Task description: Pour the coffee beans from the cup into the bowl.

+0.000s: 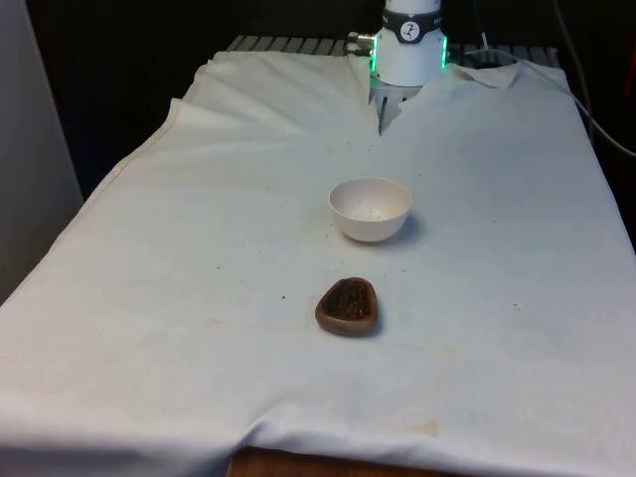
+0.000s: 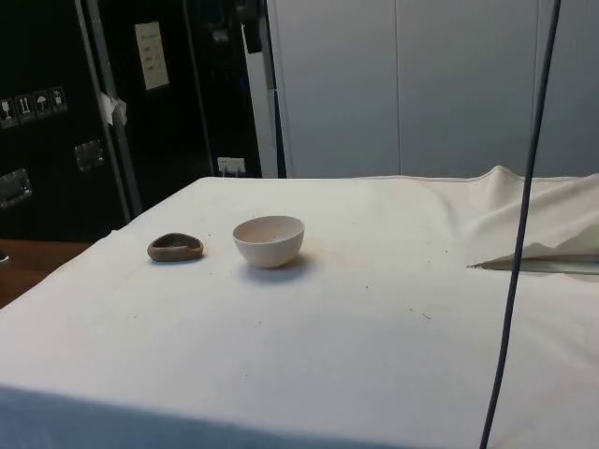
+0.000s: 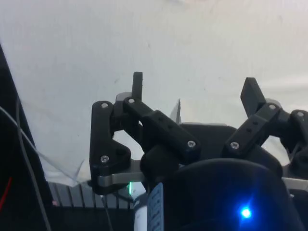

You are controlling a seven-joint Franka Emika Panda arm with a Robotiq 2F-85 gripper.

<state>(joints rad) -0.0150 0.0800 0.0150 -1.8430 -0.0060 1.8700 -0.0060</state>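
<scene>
Front view: a small brown cup (image 1: 348, 305) holding dark coffee beans (image 1: 347, 299) sits just below frame centre, near a white bowl (image 1: 371, 208) that appears nearly empty; pouring has evidently not begun. Side view: cup (image 2: 175, 247) at centre left, bowl (image 2: 270, 239) just to its right, on the white cloth (image 2: 374, 309); the cup's contents are hidden here. Wrist view: the gripper (image 3: 195, 89) hangs over bare cloth, its jaws spread wide, holding nothing.
</scene>
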